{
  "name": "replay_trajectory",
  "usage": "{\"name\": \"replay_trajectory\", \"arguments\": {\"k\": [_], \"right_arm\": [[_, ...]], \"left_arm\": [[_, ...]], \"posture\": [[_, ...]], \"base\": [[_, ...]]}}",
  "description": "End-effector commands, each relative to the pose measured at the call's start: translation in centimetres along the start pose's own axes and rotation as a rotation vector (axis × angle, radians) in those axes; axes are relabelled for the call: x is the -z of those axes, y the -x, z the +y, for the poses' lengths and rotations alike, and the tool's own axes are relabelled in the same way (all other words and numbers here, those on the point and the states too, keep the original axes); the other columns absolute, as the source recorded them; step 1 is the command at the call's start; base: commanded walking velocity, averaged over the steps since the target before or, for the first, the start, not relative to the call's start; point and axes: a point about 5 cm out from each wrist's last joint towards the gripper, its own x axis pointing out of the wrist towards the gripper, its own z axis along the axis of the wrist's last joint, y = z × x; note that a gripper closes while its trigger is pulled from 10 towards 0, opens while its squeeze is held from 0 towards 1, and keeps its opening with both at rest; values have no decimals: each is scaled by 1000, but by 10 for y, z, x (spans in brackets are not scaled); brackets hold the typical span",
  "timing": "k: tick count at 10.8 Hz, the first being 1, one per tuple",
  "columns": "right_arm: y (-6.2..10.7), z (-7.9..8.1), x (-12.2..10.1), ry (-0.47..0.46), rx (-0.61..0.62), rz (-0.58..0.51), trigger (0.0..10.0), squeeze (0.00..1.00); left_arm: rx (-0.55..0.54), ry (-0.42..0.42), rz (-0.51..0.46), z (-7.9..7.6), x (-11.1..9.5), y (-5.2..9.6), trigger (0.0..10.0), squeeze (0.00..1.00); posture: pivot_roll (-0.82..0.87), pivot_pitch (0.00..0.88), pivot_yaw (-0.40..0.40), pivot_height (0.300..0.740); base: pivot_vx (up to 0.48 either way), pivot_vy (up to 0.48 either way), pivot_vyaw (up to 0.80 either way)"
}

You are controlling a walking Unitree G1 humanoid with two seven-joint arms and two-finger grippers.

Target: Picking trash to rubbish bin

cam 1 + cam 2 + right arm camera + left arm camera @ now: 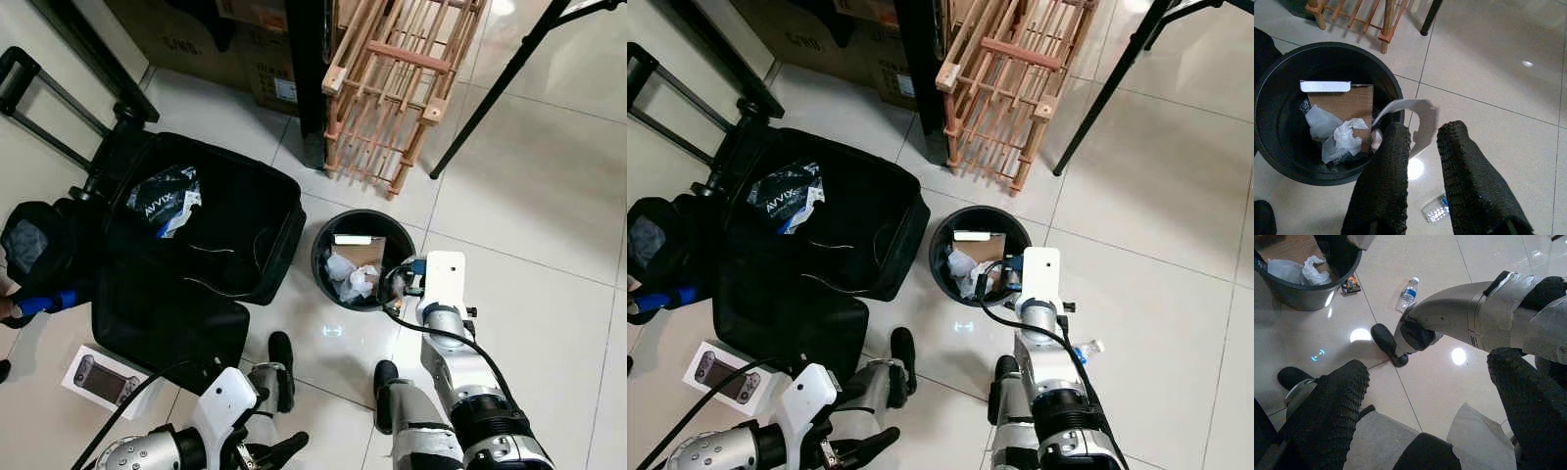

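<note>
A black round rubbish bin stands on the tiled floor and holds a cardboard box and crumpled white tissue. My right gripper hangs at the bin's near right rim, open by a loose, curled strip of white paper that reaches over the rim. From the head, that gripper sits right at the bin's edge. A clear plastic bottle lies on the floor by my right leg, and a small wrapper lies beside the bin. My left gripper hangs low by my left leg, open with nothing held.
An open black suitcase holding a dark plastic bag lies left of the bin. A wooden rack and cardboard boxes stand behind it, with a black stand leg to the right. A white product box lies near left.
</note>
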Motion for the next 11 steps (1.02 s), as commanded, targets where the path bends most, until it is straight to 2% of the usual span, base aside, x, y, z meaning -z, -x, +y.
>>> {"name": "replay_trajectory", "arguments": {"k": [1, 7, 11], "right_arm": [[5, 0, 19, 4, 6, 68, 10000, 1000], [6, 1, 19, -1, -2, 67, 10000, 1000], [3, 0, 16, -2, -5, 59, 10000, 1000]], "left_arm": [[16, 40, 30, -8, 8, 2, 10000, 0], [17, 35, 46, -8, 11, 5, 10000, 0], [7, 27, 32, -1, 10, -5, 10000, 0]], "posture": [[120, 541, 84, 740], [120, 543, 85, 740], [111, 489, 76, 740]], "base": [[0, 0, 0], [0, 0, 0], [0, 0, 0]]}}
